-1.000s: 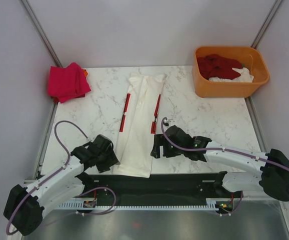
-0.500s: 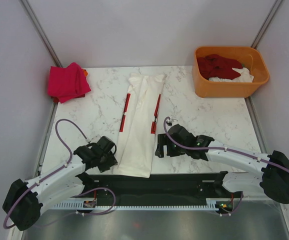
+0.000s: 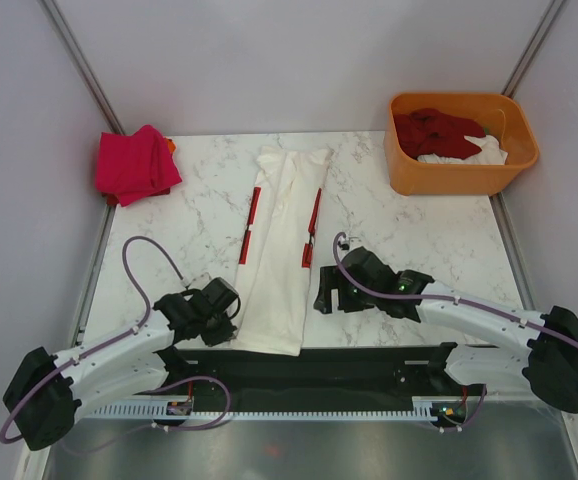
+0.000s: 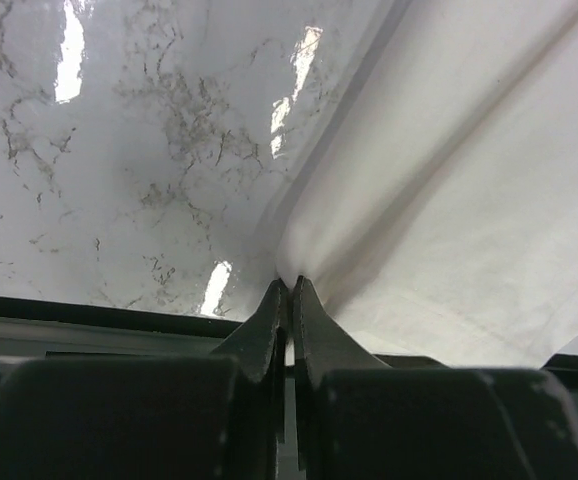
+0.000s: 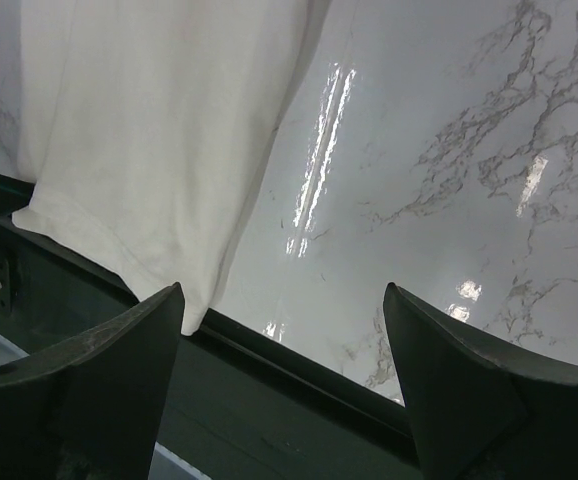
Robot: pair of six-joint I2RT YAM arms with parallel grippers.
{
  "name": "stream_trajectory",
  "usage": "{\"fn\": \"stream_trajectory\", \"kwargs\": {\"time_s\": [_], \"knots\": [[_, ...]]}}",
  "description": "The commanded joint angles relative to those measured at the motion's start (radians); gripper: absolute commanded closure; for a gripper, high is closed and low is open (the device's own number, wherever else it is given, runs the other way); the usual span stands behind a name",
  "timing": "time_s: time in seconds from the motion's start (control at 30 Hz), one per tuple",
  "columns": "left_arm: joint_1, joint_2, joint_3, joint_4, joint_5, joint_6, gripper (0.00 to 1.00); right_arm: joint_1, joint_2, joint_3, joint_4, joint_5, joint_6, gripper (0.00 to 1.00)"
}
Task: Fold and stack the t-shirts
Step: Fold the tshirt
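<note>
A long white t-shirt with red printed marks lies folded into a narrow strip down the middle of the marble table. My left gripper sits at its near left edge. In the left wrist view that gripper is shut, with the white t-shirt's edge pinched and puckered at the tips. My right gripper stands open beside the shirt's near right edge. Its wrist view shows the right gripper empty, with the t-shirt's corner on the left.
A folded bright pink-red t-shirt lies at the far left corner. The orange tub at the far right holds a dark red t-shirt and a white one. A dark strip runs along the table's near edge.
My left gripper has stayed at the shirt's near left edge and shut on it. My right gripper has drifted slightly right and stayed open.
</note>
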Motion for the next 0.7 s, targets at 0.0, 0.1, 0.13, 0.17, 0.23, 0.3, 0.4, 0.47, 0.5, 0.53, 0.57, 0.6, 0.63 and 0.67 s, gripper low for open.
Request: {"fn": "stream_trajectory", "kwargs": {"time_s": [0.0, 0.1, 0.13, 0.17, 0.23, 0.3, 0.4, 0.47, 0.5, 0.53, 0.57, 0.6, 0.63, 0.67], "knots": [[-0.010, -0.022, 0.000, 0.017, -0.015, -0.041, 0.98, -0.004, -0.024, -0.020, 0.002, -0.014, -0.005, 0.11], [-0.017, -0.025, 0.007, 0.029, -0.001, -0.039, 0.98, -0.003, -0.014, -0.068, 0.060, -0.107, 0.025, 0.12], [-0.020, -0.023, 0.008, 0.036, 0.004, -0.042, 0.98, 0.000, -0.011, -0.106, 0.089, -0.144, 0.034, 0.12], [-0.034, -0.019, 0.008, 0.060, 0.011, -0.050, 0.98, 0.002, 0.004, -0.121, 0.141, -0.179, 0.050, 0.12], [-0.050, -0.009, 0.017, 0.083, 0.028, -0.065, 0.98, 0.014, 0.030, -0.148, 0.165, -0.257, 0.053, 0.12], [-0.080, 0.006, 0.031, 0.108, 0.031, -0.076, 0.98, 0.032, 0.050, -0.163, 0.184, -0.272, 0.074, 0.14], [-0.123, 0.032, 0.036, 0.144, 0.031, -0.101, 0.98, 0.074, 0.039, -0.210, 0.266, -0.284, 0.148, 0.14], [-0.155, 0.044, 0.037, 0.166, 0.030, -0.123, 0.98, 0.095, 0.042, -0.240, 0.325, -0.289, 0.177, 0.15], [-0.168, 0.055, 0.036, 0.193, 0.034, -0.130, 0.98, 0.098, 0.045, -0.246, 0.338, -0.281, 0.201, 0.16], [-0.180, 0.063, 0.036, 0.210, 0.033, -0.143, 0.98, 0.106, 0.048, -0.257, 0.347, -0.275, 0.211, 0.17], [-0.203, 0.070, 0.043, 0.221, 0.033, -0.150, 0.98, 0.109, 0.053, -0.261, 0.368, -0.264, 0.221, 0.18], [-0.214, 0.080, 0.049, 0.238, 0.030, -0.154, 0.98, 0.111, 0.056, -0.266, 0.375, -0.259, 0.229, 0.19], [-0.224, 0.099, 0.056, 0.241, 0.028, -0.156, 0.98, 0.118, 0.058, -0.272, 0.375, -0.256, 0.243, 0.21], [-0.241, 0.107, 0.065, 0.244, 0.024, -0.156, 0.98, 0.120, 0.059, -0.275, 0.375, -0.249, 0.248, 0.23]]}}
